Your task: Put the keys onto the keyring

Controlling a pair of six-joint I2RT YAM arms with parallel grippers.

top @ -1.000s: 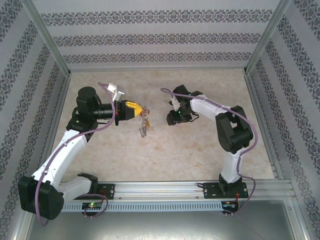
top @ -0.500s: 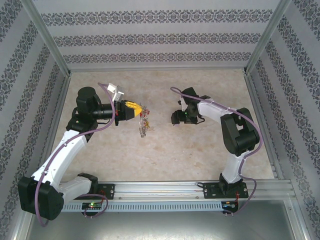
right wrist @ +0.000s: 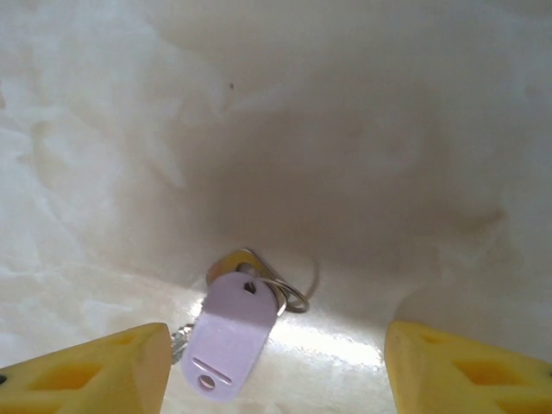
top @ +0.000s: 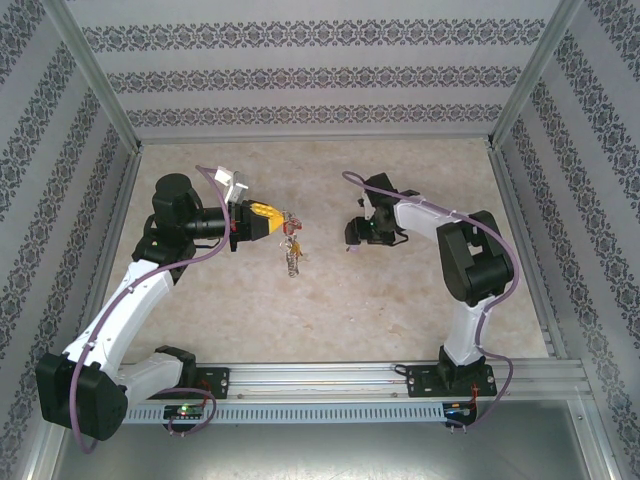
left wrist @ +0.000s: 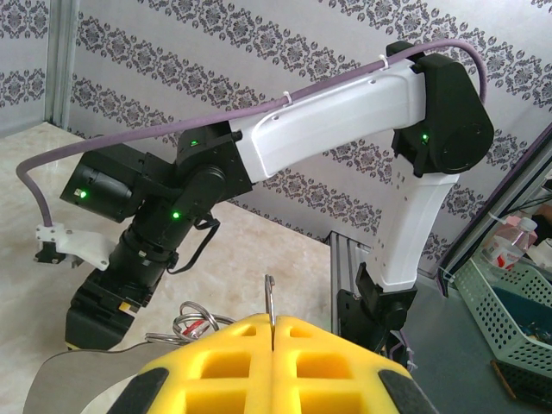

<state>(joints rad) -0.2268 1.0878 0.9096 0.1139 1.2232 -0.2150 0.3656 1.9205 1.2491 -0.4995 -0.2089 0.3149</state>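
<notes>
right fingers (right wrist: 95,366) spread around loose key, left fingers (left wrist: 233,362) clenched on keyring (left wrist: 270,299)

Lilac-headed key (right wrist: 228,332) lies flat on the table (right wrist: 362,129) between the right fingers, just beside the one at the wrist view's left. Small silvery keys (top: 291,258) dangle below the left fingers.

Counted: two arms, a left arm (top: 120,310) and a right arm (top: 462,262). One keyring (top: 290,238), its keys (top: 292,262) too small to count. One lilac-headed key (right wrist: 226,335) lying loose.
</notes>
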